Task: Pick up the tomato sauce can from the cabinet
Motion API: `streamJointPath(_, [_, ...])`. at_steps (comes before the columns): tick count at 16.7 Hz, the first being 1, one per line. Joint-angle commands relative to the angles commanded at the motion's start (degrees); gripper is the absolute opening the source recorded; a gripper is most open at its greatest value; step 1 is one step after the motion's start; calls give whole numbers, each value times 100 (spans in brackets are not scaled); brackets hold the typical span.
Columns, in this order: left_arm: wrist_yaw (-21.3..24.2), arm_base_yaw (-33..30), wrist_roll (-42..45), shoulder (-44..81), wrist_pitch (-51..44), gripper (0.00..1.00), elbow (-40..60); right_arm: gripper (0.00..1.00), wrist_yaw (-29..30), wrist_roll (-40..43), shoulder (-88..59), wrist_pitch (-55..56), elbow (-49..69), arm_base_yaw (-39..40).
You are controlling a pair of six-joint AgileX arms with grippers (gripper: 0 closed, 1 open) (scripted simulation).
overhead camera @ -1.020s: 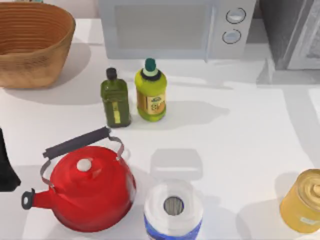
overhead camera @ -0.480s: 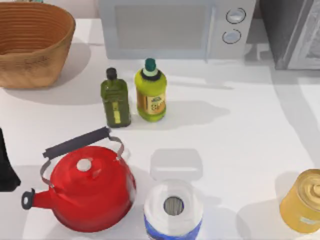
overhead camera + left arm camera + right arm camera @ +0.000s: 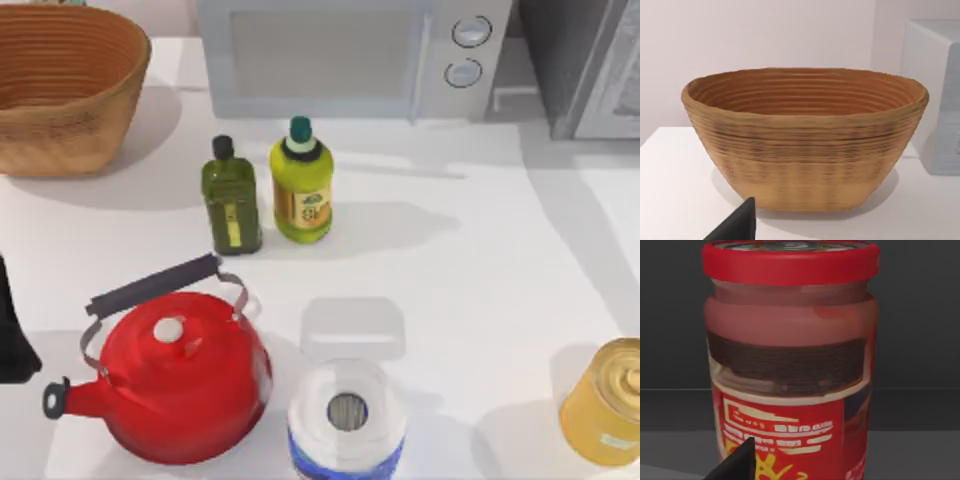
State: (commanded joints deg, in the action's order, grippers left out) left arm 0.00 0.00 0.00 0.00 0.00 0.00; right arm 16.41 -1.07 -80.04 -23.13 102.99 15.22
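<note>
The small red cylindrical tomato sauce can stands upright on the dark grey cabinet shelf, directly ahead of the right fingers. It looks not yet grasped or lifted, though whether those fingers are spread or closed cannot be told. The left arm sits parked facing the woven brown basket.

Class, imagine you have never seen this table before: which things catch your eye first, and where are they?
The red kettle stands out near the table's front left, with two green bottles behind it, before the microwave. A woven basket sits at the back left. In the right wrist view the tomato sauce can stands upright, very close, against the dark cabinet interior.
</note>
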Motion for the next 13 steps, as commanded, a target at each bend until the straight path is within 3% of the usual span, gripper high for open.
streamJointPath(5, [0,0,0,0,0,100,0,100,615,-25,-470,89,342,595])
streamJointPath(13, [0,0,0,0,0,100,0,100,449,-24,-1010,79,895,419])
